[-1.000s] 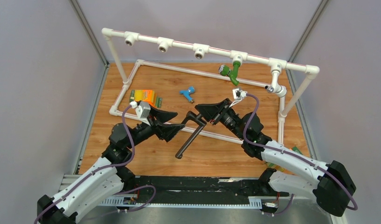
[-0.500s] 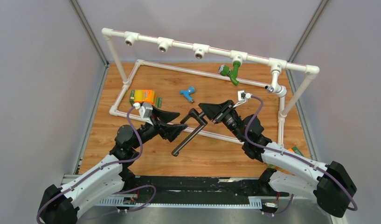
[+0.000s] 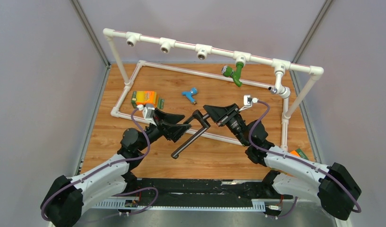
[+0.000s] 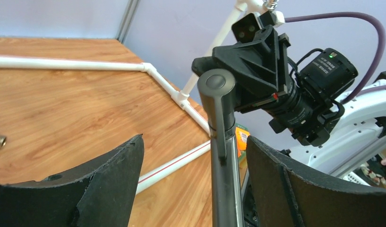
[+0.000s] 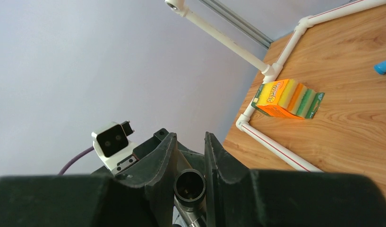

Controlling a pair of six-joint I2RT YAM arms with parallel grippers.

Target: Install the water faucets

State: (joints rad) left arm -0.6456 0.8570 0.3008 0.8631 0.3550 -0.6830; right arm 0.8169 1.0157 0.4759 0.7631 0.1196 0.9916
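The faucet [image 3: 181, 146] is held above the counter [image 3: 219, 158], between the two grippers. Its long tube is laid slantwise, the free end pointing near-left and the elbow far-right. The short arm is clamped in the right gripper [image 5: 189, 142], whose fingers are drawn narrow about it, and its open mouth is seen facing the right wrist camera. The left gripper [image 4: 194, 140] is spread wide just short of the tube, and daylight is seen on both sides between fingers and tube.

The near pipe of the frame [image 3: 181, 46] is crossed by the tube in the top view. A blue faucet [image 3: 191, 93] is seen lying on the counter beyond, inside the frame. An orange box [image 3: 146, 98] is found far-left. A green faucet [image 3: 234, 73] and a white-chrome one [image 3: 277, 88] are seen hanging at the frame's top rail, to the right.
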